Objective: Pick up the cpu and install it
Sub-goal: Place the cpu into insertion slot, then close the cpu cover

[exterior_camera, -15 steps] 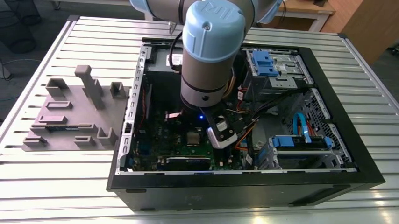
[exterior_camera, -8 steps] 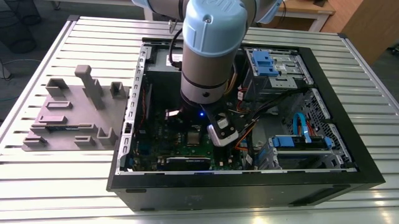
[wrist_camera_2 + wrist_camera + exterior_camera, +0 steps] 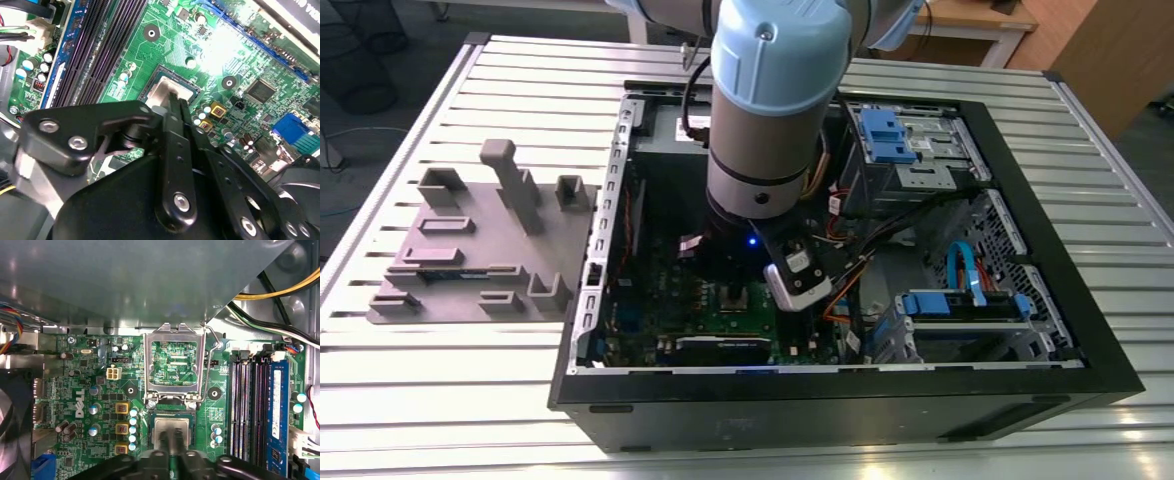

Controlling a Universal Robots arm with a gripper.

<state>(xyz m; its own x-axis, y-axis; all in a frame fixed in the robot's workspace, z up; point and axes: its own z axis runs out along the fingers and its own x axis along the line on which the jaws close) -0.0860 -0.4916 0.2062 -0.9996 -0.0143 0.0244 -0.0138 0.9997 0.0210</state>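
Scene: an open computer case (image 3: 1067, 340) lies on a slatted metal table (image 3: 440, 400); the robot arm (image 3: 767, 110) reaches down into it over the green motherboard (image 3: 720, 310). A grey fixture block (image 3: 480, 250) sits on the table at the exterior view's left, right beside the case.

Gripper: the gripper (image 3: 176, 107) is low over the board, its two dark fingers (image 3: 163, 440) nearly together, with a thin gap between the tips. They sit directly over the silver chip; whether they pinch it or only touch its top, I cannot tell.

Cpu: the cpu (image 3: 165, 91) is a small, shiny, silver square lying within the socket (image 3: 172, 417) in the middle of the board, seen in both wrist views. It looks level, and appears seated or very close to it.

Socket frame: the metal load plate (image 3: 173, 362) stands hinged open beyond the socket, its lever (image 3: 216, 342) raised beside it.

Neighbours: dark memory slots (image 3: 247, 405) run alongside the socket; small capacitors (image 3: 132, 422) stand just beside it.

Risk, misalignment: judging from here, a chip sitting slightly askew could bend the socket contacts if pressed.

Risk, dragging: fingers gripping the edges could lift or shift the chip when the arm moves.

Risk, collision: the load plate and capacitors are near; sideways travel could strike them.
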